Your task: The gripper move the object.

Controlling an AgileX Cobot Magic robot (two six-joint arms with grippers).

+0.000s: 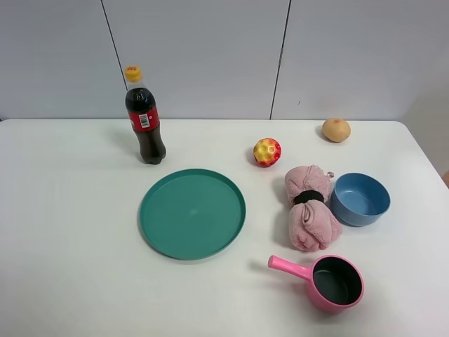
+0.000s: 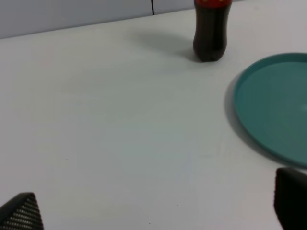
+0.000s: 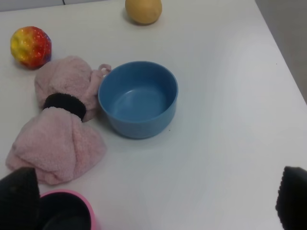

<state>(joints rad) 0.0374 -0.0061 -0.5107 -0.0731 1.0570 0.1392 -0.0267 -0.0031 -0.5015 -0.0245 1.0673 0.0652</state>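
On the white table are a cola bottle, a teal plate, a red-yellow ball, a pink towel bundle, a blue bowl, a pink ladle-pot and a yellowish fruit. Neither arm shows in the high view. My left gripper is open and empty over bare table, with the bottle and the plate ahead of it. My right gripper is open and empty, near the pot, facing the bowl and the towel.
The ball and the fruit lie beyond the bowl in the right wrist view. The table's right edge runs some way from the bowl. A pale panelled wall stands behind the table.
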